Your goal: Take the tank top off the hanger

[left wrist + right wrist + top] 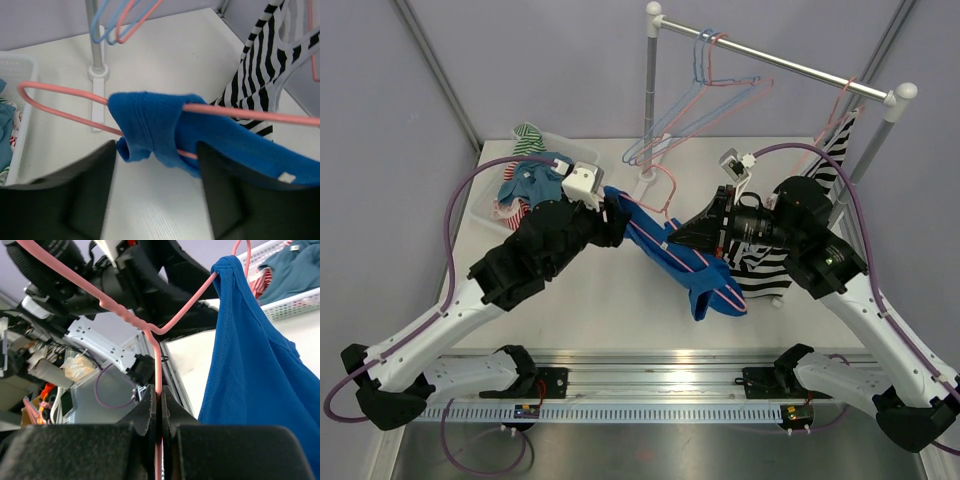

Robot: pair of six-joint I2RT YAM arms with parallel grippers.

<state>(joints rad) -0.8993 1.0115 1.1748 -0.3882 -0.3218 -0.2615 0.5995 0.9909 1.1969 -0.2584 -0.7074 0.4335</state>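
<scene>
Above the white desk, the blue tank top hangs on a pink wire hanger clamped in the right hand; the left hand, fingers apart, straddles its bunched strap end.

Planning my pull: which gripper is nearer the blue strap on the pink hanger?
Left. The left gripper has the strap between its open jaws; the right gripper clamps the hanger, farther off.

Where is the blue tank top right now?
Top view, centre: the blue tank top is draped on the pink hanger gripped by the right tool, just left of the striped garment.
</scene>
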